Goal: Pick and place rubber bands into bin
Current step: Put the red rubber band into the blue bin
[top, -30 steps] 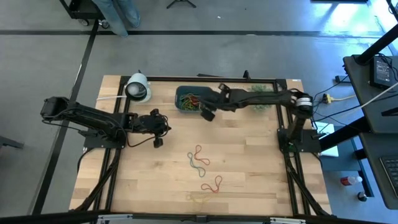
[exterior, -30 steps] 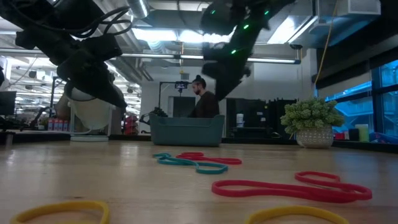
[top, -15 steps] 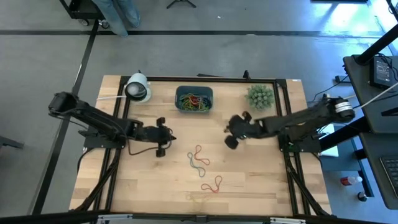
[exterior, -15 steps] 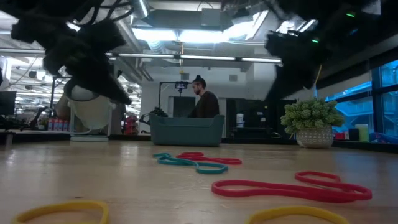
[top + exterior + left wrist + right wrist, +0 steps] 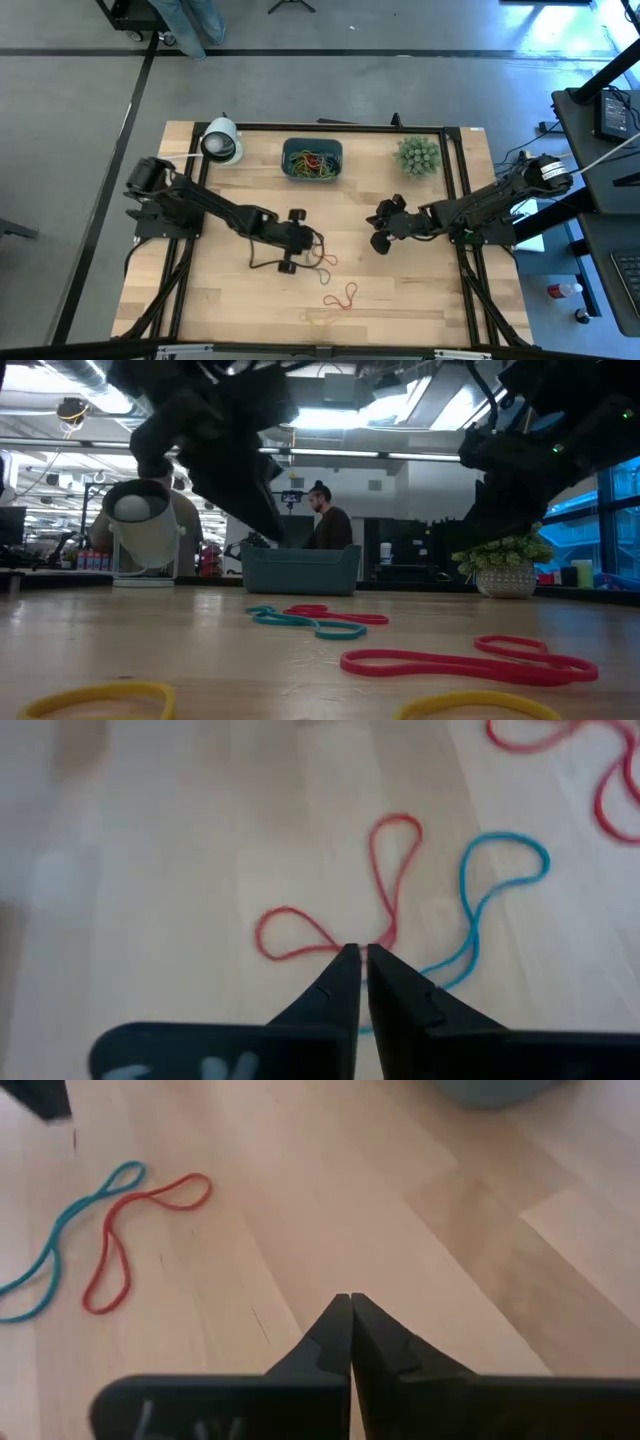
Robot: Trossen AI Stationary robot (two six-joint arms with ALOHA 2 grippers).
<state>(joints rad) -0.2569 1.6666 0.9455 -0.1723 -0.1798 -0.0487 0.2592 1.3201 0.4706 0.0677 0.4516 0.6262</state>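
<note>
High view: we find the left pincer (image 5: 300,243) has swung from the left side of the worktop (image 5: 420,290) in over the twisted red band (image 5: 335,910) and teal band (image 5: 495,905) at mid-worktop, its tips barely parted, holding nothing yet, hovering just above the red loop in its wrist view. The right pincer (image 5: 379,227) has pulled back from the bin (image 5: 312,161) to right of centre and shut empty, so we judge a drop is done and the left arm takes the next pick. The bin sits at the far edge with many bands (image 5: 311,160) inside. Another red band (image 5: 341,296) lies nearer, and a faint yellow one near the front edge is hard to make out. The left tips do not touch the worktop.
</note>
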